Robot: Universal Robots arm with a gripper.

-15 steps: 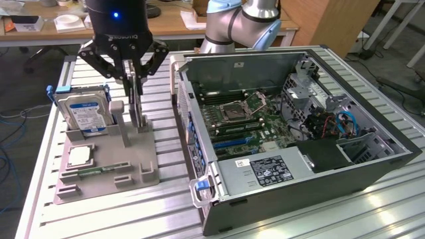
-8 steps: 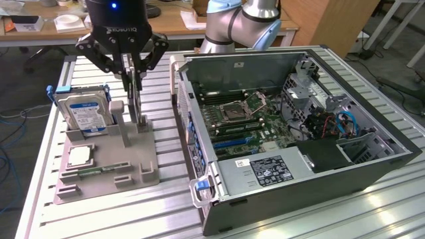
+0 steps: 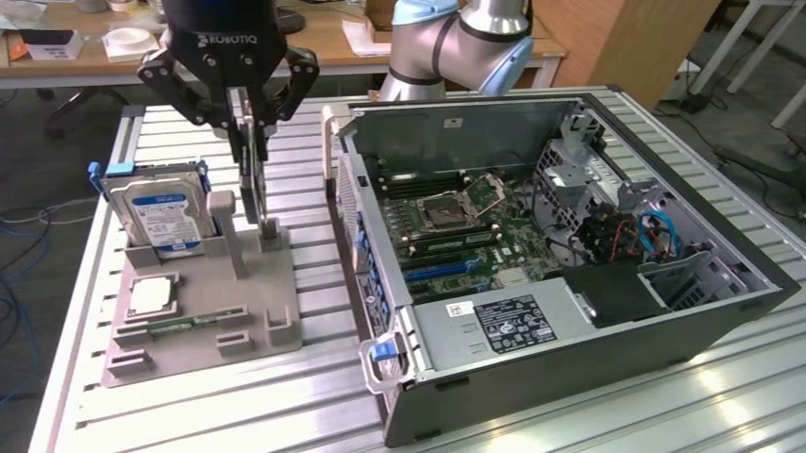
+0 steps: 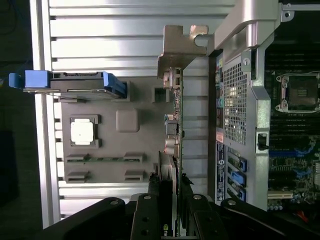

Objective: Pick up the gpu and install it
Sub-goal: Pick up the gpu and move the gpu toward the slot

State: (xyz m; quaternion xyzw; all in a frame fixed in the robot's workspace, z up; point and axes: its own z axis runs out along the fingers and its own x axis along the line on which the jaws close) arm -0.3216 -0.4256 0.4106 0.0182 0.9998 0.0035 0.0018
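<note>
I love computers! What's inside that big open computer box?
A green motherboard with a silver chip socket, a grey power supply and blue cables. What lies under the power supply is covered.

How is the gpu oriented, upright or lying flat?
Upright: the gpu stands on edge at the holder, jaws closed on its top edge.
</note>
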